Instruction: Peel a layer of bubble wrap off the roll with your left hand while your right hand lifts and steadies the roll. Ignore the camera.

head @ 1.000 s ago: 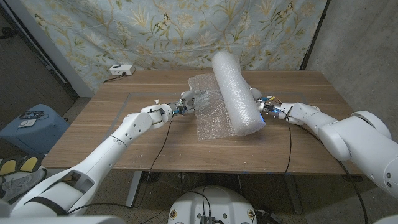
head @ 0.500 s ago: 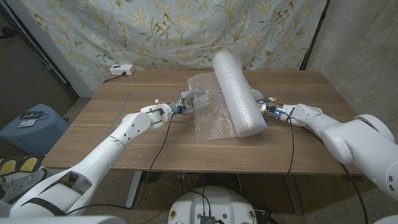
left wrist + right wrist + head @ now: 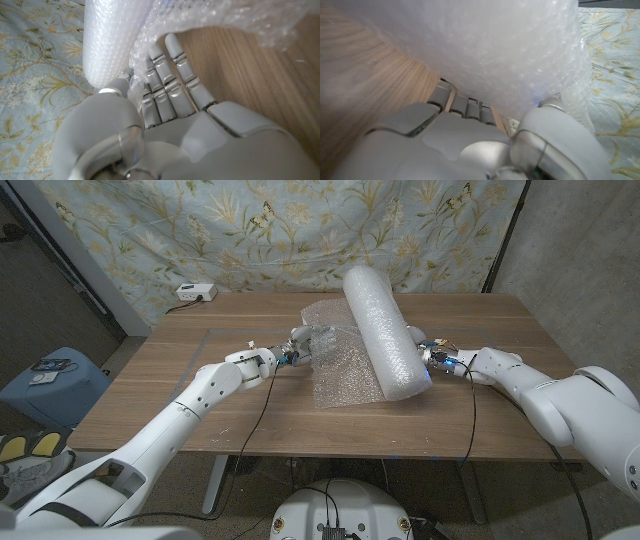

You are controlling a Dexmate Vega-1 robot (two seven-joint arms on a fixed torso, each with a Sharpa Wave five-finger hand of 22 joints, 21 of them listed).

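1. Lying across the middle of the wooden table (image 3: 200, 395), one roll (image 3: 385, 330) of bubble wrap has bare wood open on both sides.
2. The left hand (image 3: 303, 343) pinches the loose sheet (image 3: 335, 370); the sheet's edge is bunched around its fingers (image 3: 172, 75).
3. The right hand (image 3: 418, 348) presses the roll's side, fingers under it; I cannot tell how tightly they close.
4. The roll is fat, round and bumpy; the sheet is thin, clear and crinkly.

Floral cloth (image 3: 250, 220) behind wooden table (image 3: 200, 395)
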